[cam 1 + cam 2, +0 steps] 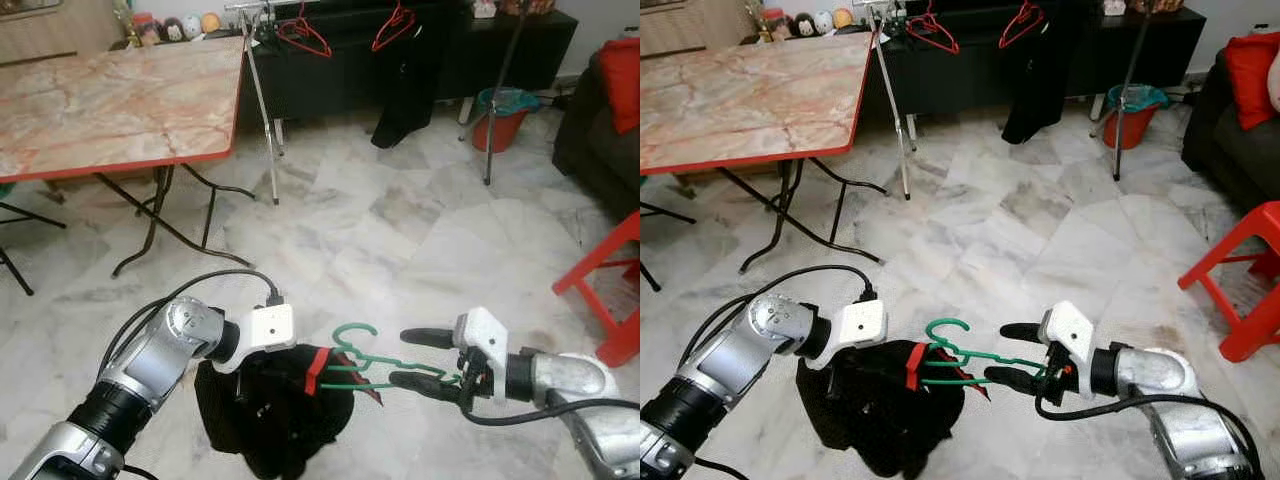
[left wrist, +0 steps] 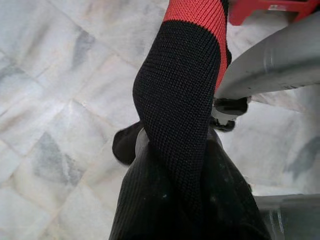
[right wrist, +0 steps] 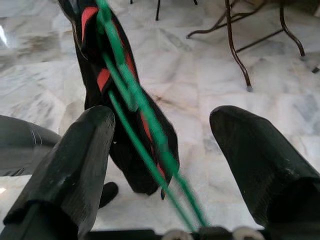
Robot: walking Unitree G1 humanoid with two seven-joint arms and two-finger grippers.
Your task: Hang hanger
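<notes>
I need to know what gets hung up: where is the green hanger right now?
The green hanger is low in the head views, between the two grippers, over the marble floor. The right gripper straddles its wires, and its left end carries the black garment.

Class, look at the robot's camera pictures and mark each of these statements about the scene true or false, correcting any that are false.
1. The hanger near the grippers is green. True: the green hanger carries a black garment with red trim.
2. The right gripper's fingers are clamped shut. False: the right gripper is spread open, with the hanger's wire running between its fingers.
3. Red hangers hang on the rack at the back. True: two red hangers hang there.
4. The table has a blue edge. False: the table has a red edge.
5. The bucket is on the table. False: the red bucket stands on the floor.
</notes>
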